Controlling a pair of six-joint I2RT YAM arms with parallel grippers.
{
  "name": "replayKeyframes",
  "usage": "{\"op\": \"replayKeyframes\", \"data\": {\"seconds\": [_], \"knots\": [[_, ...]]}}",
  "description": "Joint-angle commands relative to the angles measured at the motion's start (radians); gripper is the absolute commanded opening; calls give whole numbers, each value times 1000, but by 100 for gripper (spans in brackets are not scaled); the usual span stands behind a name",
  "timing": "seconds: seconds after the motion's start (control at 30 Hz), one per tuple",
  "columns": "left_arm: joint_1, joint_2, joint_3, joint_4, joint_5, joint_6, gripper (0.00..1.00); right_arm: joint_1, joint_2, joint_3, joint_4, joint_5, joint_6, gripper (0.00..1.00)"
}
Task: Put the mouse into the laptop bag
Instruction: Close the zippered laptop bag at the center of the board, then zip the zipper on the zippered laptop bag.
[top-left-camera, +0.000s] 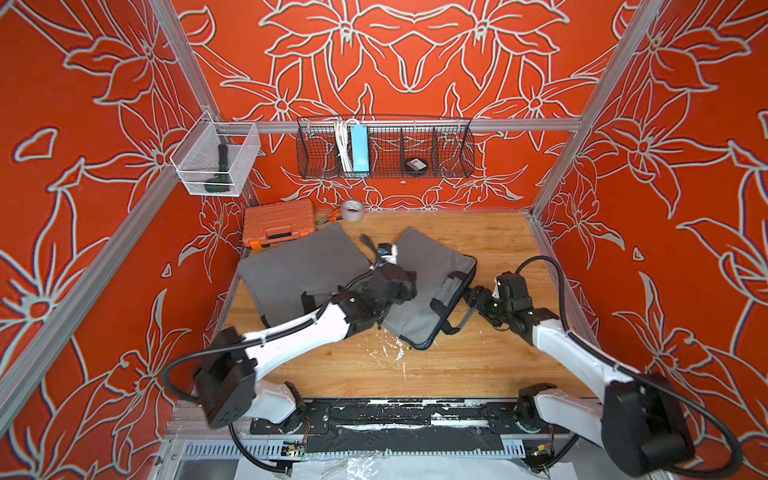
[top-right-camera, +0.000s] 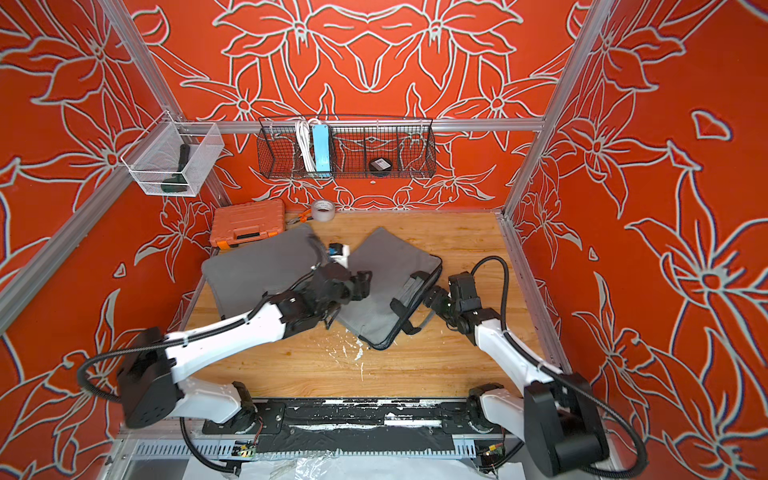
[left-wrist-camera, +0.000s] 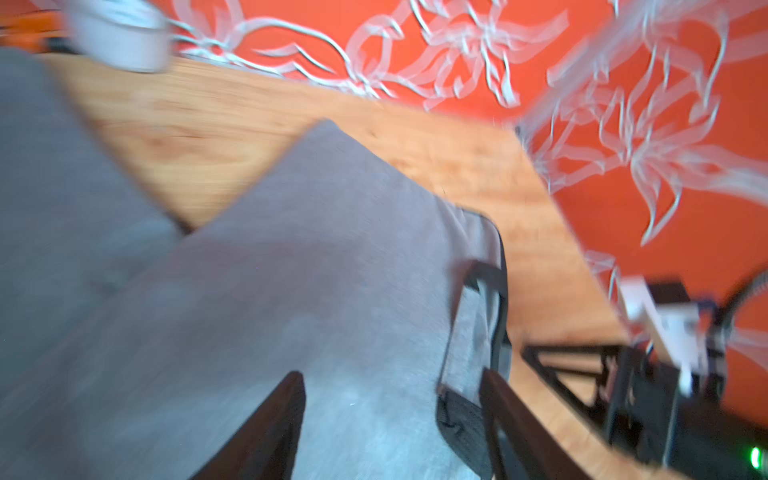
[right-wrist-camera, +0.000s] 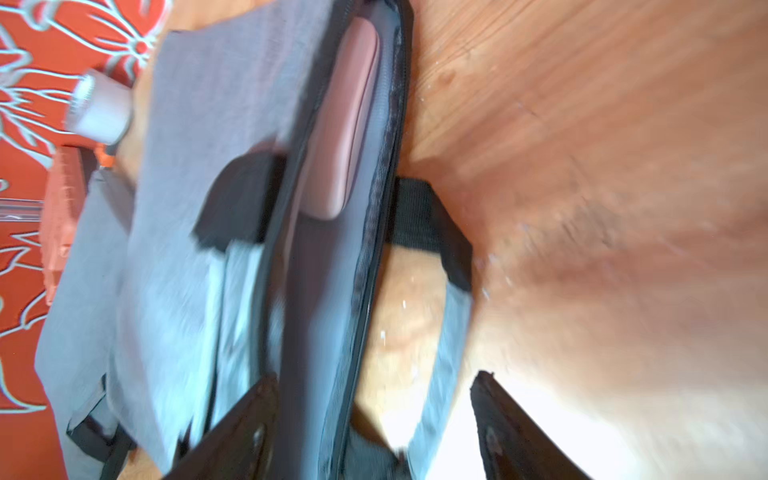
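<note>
The grey laptop bag (top-left-camera: 432, 257) (top-right-camera: 390, 257) lies on the wooden table with its black zipped mouth facing right. In the right wrist view a pinkish rounded mouse (right-wrist-camera: 345, 120) rests inside that open mouth. My right gripper (right-wrist-camera: 374, 382) (top-left-camera: 469, 297) is open at the bag's mouth. Its fingers straddle the zip edge and a grey handle strap (right-wrist-camera: 440, 332) without clamping them. My left gripper (left-wrist-camera: 390, 386) (top-left-camera: 399, 282) hovers open over the bag's grey top (left-wrist-camera: 311, 249), holding nothing. The wrist views are blurred.
A second flat grey bag (top-left-camera: 299, 270) lies to the left, partly under my left arm. Along the back stand an orange tool case (top-left-camera: 277, 222) and a tape roll (top-left-camera: 352, 210). A black wire basket (top-left-camera: 384, 149) and a white mesh basket (top-left-camera: 214, 160) hang on the walls.
</note>
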Motion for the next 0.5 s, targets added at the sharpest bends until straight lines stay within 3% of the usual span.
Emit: {"op": "replayKeyframes", "data": {"seconds": [0.0,0.1,0.23,0.47], "knots": [[52,-151,-212,8,-132,-383,87,140,-123,-27,-87,110,39,74],[86,-308,-432,95,-140,-611,95,332,-159,-14,-97,207,72,71],[92,-397,-587,246,-102,-682,97,460,-22,48,-66,218,86,68],[93,-204,-567,246,-6,-781,95,505,280,146,-54,300,87,66]]}}
